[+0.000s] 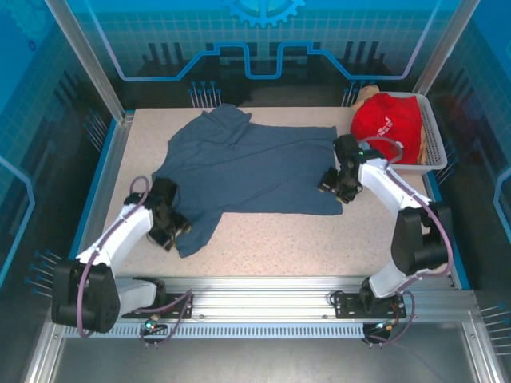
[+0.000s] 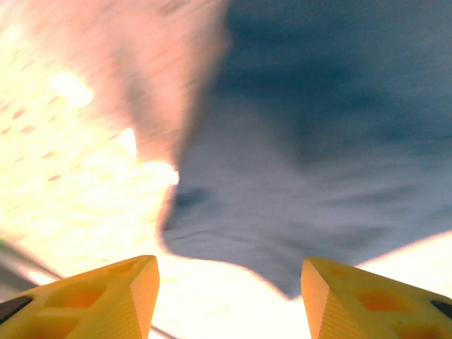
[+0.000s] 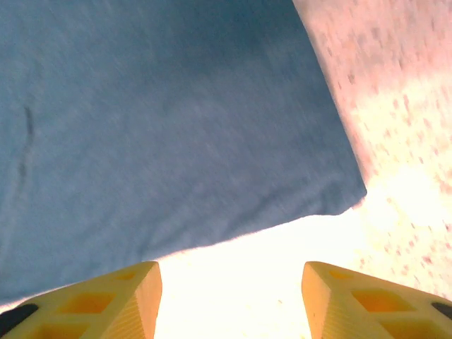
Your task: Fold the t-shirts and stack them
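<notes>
A slate-blue t-shirt [image 1: 255, 171] is seen spread on the speckled table [image 1: 319, 239], rumpled at its far-left part. The left gripper [image 1: 169, 227] is held at that shirt's near-left sleeve, its yellow fingers [image 2: 120, 296] parted with nothing between them. The right gripper [image 1: 335, 185] is placed at the shirt's right hem corner, likewise parted and empty. Right of the shirt, a red t-shirt [image 1: 387, 124] is heaped in a white mesh basket [image 1: 433, 136]

speckled beige tabletop [image 1: 271, 239], blue-lit panel walls [image 1: 160, 40], aluminium rail [image 1: 263, 299] in front
</notes>
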{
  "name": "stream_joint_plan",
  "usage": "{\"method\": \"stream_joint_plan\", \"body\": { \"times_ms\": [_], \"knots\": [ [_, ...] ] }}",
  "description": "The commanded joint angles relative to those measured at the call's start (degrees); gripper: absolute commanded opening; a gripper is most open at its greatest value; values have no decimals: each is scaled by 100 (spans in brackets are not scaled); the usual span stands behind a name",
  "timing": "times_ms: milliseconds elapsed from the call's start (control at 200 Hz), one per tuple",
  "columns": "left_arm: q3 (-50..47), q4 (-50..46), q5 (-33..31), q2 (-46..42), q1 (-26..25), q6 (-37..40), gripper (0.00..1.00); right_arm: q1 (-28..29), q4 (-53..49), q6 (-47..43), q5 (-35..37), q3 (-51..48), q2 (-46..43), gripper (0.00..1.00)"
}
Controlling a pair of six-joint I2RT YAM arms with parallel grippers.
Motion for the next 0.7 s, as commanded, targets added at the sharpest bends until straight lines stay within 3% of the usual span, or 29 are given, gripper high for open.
{"method": "stream_joint_plan", "body": {
  "times_ms": [0,135,255,375,545,695],
  "knots": [
    [-377,1,116,-192,-48,-359,59,-94,239,-1,-343,-631,-339,56],
    [-498,599,255,144,-50,-404,63,-256,312,-16,-526,-1137,-711,56],
    [-614,1143,307,457,-50,-469,56,-459,376,-77,-590,-1443,-995,56],
    [-700,1751,365,831,-49,-438,41,-639,367,-171,-599,-1496,-1028,56],
    [-642,1772,255,886,-59,-400,1,-849,423,-14,-606,-1491,-766,56],
    [-697,1302,140,150,-59,-382,0,-971,550,440,-530,-1444,-343,52]
  ]
}}
